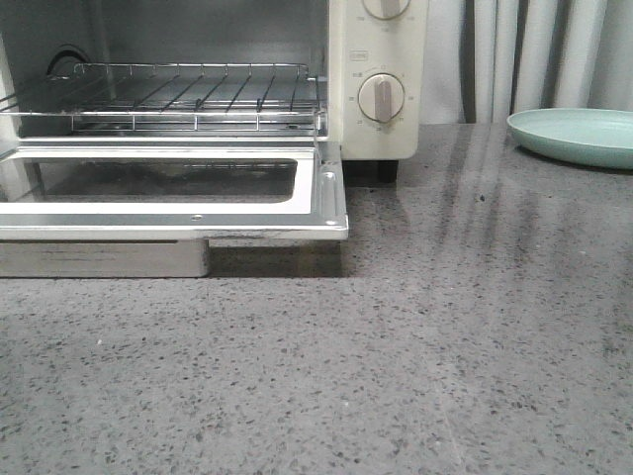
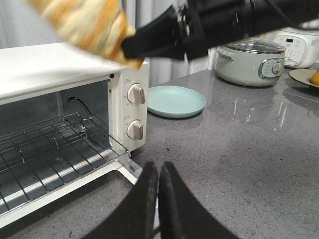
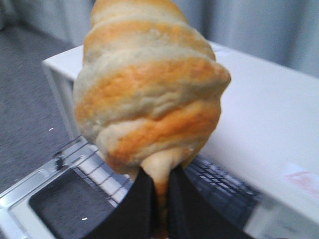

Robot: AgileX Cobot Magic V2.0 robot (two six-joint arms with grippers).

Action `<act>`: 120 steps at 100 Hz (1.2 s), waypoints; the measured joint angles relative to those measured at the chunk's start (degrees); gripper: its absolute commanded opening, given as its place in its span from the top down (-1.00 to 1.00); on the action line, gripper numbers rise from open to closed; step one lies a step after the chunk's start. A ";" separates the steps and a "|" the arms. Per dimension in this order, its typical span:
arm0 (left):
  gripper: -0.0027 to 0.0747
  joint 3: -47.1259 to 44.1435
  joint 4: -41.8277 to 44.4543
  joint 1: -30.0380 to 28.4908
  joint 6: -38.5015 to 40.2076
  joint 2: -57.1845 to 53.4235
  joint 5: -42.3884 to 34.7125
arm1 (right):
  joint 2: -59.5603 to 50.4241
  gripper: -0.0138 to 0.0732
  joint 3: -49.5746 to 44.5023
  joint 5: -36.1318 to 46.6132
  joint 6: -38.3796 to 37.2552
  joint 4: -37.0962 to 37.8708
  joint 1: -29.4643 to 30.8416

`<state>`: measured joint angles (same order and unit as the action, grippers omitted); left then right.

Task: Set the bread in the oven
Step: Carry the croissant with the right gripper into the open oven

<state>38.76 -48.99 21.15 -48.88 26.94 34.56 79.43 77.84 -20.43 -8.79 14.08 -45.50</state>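
Note:
The cream-white oven stands at the back left with its glass door folded down flat and its wire rack bare. It also shows in the left wrist view and the right wrist view. My right gripper is shut on the bread, a golden-orange roll with cream stripes, pinched by one end and held in the air above the oven's top. The left wrist view shows the bread and the right gripper over the oven. My left gripper is shut and empty, up in the air in front of the oven. Neither gripper shows in the front view.
A pale green plate lies on the grey counter right of the oven, also in the left wrist view. A grey-green lidded cooker, a white appliance and a dish with something orange stand further off.

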 measured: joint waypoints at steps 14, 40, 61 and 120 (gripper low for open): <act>0.99 -0.09 0.09 0.00 0.00 0.00 -0.22 | 5.46 0.84 0.00 -1.72 0.00 0.61 -3.98; 0.99 -0.22 0.09 0.00 0.00 0.00 -0.22 | 14.53 0.84 0.00 -3.60 0.12 0.87 -3.77; 0.99 -0.22 0.09 0.00 0.00 0.00 -0.22 | 19.86 0.84 4.05 -4.44 0.12 0.87 -1.14; 0.99 -0.22 -1.40 0.00 0.00 0.00 -0.46 | 26.53 0.76 13.29 -8.17 0.12 0.87 1.14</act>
<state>38.53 -50.39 21.15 -48.88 26.94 34.11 105.96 91.13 -28.60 -8.66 14.95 -44.36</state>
